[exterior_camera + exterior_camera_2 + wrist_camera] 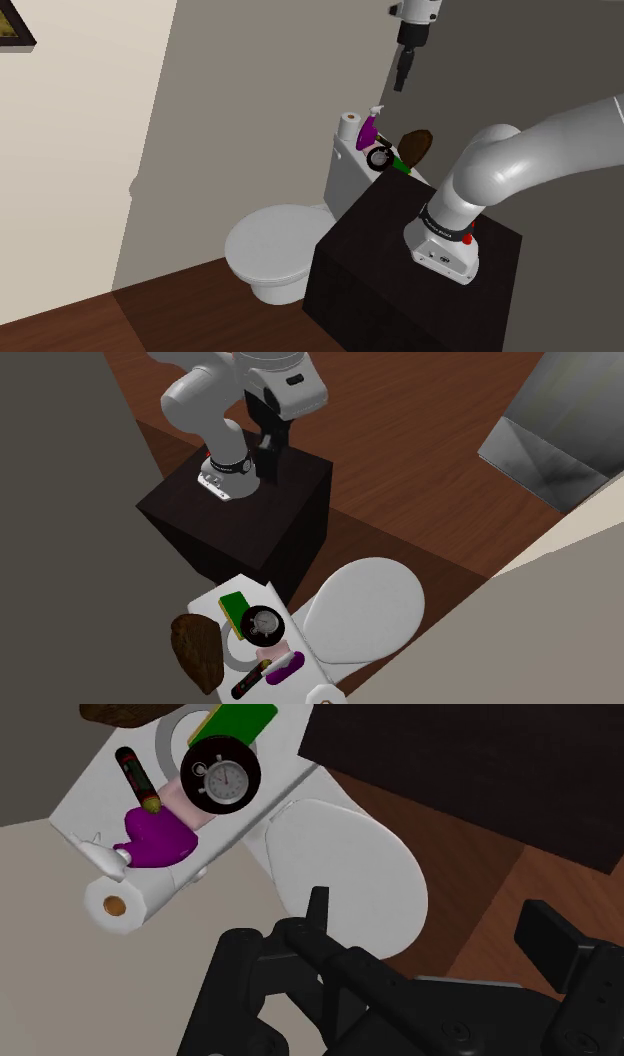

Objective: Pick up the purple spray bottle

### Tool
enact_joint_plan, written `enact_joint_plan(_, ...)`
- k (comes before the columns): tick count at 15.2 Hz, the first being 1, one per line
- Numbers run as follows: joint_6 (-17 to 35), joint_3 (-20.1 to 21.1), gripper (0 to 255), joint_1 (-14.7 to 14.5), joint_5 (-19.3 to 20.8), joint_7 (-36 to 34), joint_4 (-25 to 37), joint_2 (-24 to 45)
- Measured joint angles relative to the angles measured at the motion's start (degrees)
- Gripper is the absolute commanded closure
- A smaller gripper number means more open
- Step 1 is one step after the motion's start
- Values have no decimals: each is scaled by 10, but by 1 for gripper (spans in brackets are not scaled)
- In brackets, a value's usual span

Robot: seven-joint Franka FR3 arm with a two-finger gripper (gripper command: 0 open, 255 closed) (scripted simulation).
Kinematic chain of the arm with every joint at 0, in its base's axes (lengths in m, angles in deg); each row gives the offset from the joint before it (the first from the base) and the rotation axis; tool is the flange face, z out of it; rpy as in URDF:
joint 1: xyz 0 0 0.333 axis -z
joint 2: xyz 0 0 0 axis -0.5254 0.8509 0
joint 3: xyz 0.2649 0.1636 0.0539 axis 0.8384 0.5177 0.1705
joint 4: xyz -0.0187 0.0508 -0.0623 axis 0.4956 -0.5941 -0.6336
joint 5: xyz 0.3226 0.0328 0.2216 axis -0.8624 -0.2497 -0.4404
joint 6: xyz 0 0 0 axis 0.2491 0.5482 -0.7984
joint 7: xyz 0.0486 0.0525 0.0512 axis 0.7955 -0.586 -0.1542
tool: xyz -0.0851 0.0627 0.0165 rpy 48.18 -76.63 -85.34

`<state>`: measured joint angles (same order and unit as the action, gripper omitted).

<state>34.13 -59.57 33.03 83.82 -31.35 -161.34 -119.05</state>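
White toilet tank (95,789) holds the purple spray bottle (155,839); black two-finger gripper (425,904) hangs spread, empty, well above: seemingly approach, descent next.

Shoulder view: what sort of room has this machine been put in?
Most likely a bathroom: a white toilet, its tank, and a toilet paper roll on the tank beside the purple spray bottle.

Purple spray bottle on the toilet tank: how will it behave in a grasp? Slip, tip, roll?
The purple spray bottle bulges round, so flat fingers may slip unless centred. Its white nozzle juts sideways, likely twisting it when lifted. The black clock and toilet roll sit close by; a nudge probably shoves them.
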Motion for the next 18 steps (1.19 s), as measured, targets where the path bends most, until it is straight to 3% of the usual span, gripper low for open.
enact_joint_plan(6, 81, -78, 0, -5, 45, 118, 1, 74)
enact_joint_plan(11, 156, -144, 0, -22, 53, 221, 29, 171)
enact_joint_plan(18, 260, -224, 0, -46, -6, 390, 89, 338)
